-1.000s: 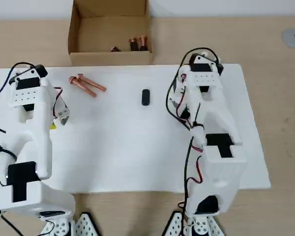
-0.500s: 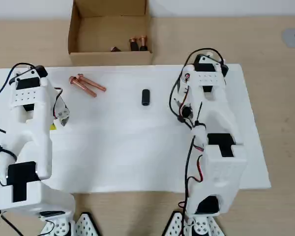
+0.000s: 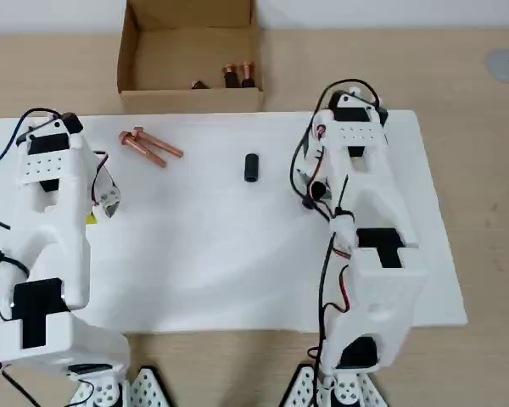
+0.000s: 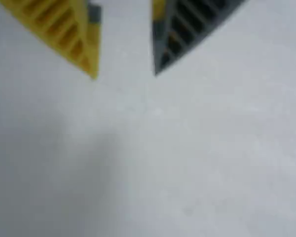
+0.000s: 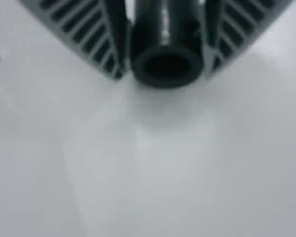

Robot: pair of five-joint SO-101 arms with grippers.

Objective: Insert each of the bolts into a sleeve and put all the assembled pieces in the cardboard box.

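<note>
My right gripper (image 5: 165, 69) is shut on a black sleeve (image 5: 166, 49), whose open end faces the camera, just above the white mat. In the high view this gripper (image 3: 314, 192) hangs over the mat's right half. A second black sleeve (image 3: 252, 167) lies loose on the mat left of it. Two copper bolts (image 3: 149, 146) lie side by side near the mat's far left. My left gripper (image 3: 109, 202) is low over the mat, nearer than the bolts; its yellow and black fingers stand open (image 4: 124, 73) with nothing between them. The cardboard box (image 3: 136, 59) at the back holds assembled pieces (image 3: 237, 75).
The white mat (image 3: 204, 263) covers most of the wooden table. Cables loop around both arms' wrists. A grey disc (image 3: 506, 64) sits at the far right edge of the table.
The right arm's wrist swung slightly right and then a little back to the left. The left arm, the bolts and the loose sleeve have stayed in place.
</note>
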